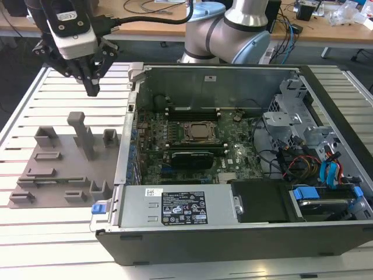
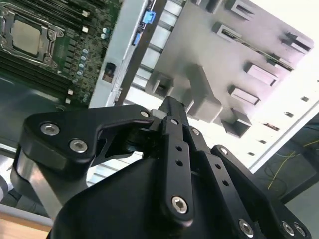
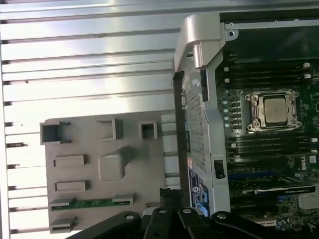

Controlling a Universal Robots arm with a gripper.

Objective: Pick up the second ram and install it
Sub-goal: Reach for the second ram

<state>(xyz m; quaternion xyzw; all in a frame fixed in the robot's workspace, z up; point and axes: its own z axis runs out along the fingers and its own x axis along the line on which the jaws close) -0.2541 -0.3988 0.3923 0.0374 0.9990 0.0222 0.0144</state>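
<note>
Exterior view: clenched end effector (image 1: 92,87) above white slatted table (image 1: 58,111), open computer case (image 1: 233,242) alongside, wooden desks (image 1: 332,32) behind.

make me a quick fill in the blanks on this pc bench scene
1. The second ram lies in the ___ tray.
2. The tray sits on the exterior view's ___ of the open computer case.
3. The end effector hangs above the tray, shut and holding ___.

Missing words: gray; left; nothing
</note>
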